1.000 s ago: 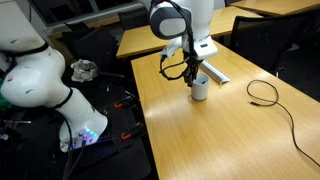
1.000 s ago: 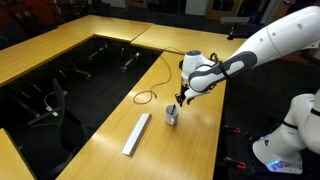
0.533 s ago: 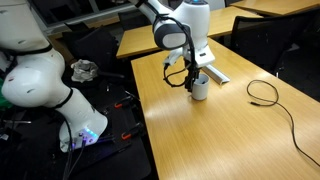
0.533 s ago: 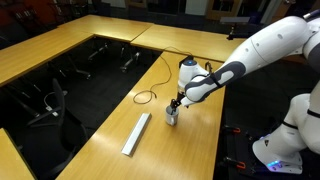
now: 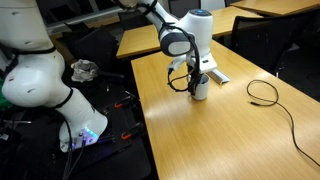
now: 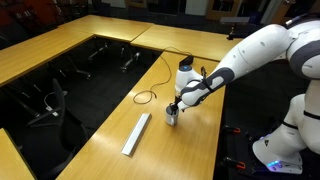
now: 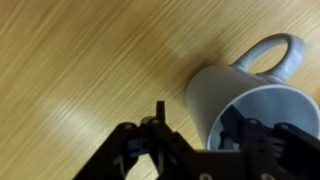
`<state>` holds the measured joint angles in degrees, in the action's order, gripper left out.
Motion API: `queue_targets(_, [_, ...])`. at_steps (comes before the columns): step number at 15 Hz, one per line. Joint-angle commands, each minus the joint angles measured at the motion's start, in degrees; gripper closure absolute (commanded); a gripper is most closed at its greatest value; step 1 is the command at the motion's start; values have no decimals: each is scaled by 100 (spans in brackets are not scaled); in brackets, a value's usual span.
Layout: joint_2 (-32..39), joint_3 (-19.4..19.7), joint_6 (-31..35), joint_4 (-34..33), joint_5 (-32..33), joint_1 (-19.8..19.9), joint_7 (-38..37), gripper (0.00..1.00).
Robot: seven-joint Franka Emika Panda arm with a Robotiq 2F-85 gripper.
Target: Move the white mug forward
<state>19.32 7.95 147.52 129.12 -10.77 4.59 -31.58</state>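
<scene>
Two fingers of the gripper (image 7: 197,115) stand spread astride the wall of the white mug (image 7: 250,85), one inside and one outside, with bare wood showing beside the outer one. The mug sits upright on the table (image 5: 220,140). A white-grey bar (image 6: 136,133) lies near it, and a black cable (image 5: 265,92) lies farther off.

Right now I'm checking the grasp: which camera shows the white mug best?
The wrist view: the white mug fills much of the frame, with its rim, handle and interior plain to see. In both exterior views the mug is small, its top partly hidden by the gripper.
</scene>
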Motion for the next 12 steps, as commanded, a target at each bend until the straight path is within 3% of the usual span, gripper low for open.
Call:
queue_targets(1, [96, 22, 92, -78, -145, -57, 112, 67])
queue_targets(5, [159, 36, 122, -95, -109, -91, 109, 98])
queue_targets(12, [-48, 30, 142, 63, -176, -4, 350, 97])
